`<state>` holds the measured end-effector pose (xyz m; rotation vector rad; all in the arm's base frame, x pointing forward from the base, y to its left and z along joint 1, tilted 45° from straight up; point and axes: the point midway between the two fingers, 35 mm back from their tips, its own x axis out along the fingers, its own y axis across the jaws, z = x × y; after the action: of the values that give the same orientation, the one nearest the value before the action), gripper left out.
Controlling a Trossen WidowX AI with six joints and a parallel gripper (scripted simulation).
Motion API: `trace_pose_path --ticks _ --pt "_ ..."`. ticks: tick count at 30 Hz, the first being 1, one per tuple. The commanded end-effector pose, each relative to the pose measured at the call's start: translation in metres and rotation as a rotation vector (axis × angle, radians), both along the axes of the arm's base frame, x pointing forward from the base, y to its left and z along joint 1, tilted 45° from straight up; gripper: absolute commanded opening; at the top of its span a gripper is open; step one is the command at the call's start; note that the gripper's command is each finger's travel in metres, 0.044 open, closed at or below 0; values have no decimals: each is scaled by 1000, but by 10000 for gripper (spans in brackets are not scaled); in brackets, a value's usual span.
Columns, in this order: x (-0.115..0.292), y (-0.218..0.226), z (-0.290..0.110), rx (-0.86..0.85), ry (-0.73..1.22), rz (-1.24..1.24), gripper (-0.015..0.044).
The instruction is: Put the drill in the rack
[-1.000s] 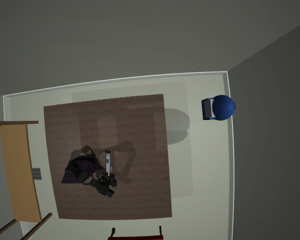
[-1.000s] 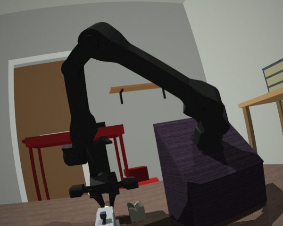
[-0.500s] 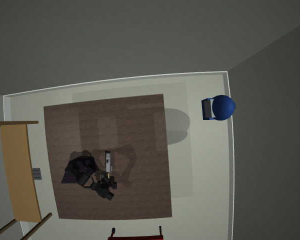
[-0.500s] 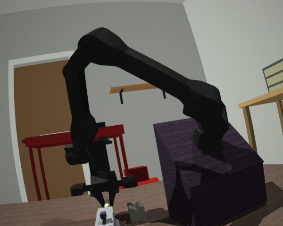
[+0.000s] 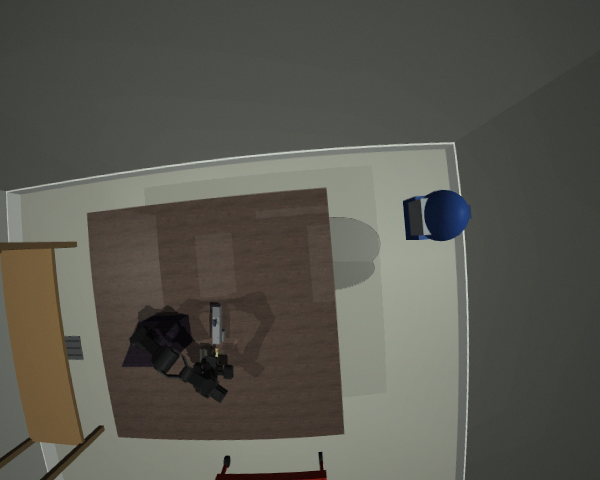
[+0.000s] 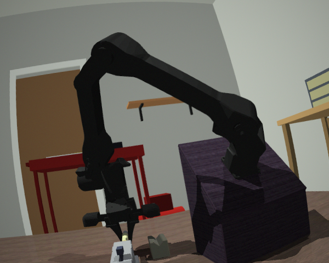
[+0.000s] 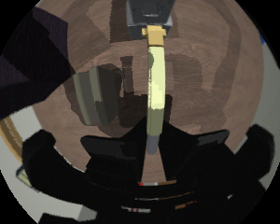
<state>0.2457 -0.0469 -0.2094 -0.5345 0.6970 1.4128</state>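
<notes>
Brown table [image 5: 269, 392] carries purple pedestal [image 6: 252, 215], grey block [image 6: 124, 255], seemingly rack [image 6: 158, 246].

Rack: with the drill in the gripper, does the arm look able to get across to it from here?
Probably yes. The gripper is shut on the drill, which looks drawn out of the grey block. The V-notched rack sits just beside it on the table, with nothing visible between them.

Black arm arched high, claw [image 6: 124, 231] pointing down, clamped on the drill [image 7: 155, 90].
</notes>
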Motion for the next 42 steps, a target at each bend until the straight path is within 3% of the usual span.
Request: trace_pose_path --ticks 1,42 --pt "0 -2 2 -4 -4 -1 0" --pt "-4 -6 11 -4 -4 -1 0"
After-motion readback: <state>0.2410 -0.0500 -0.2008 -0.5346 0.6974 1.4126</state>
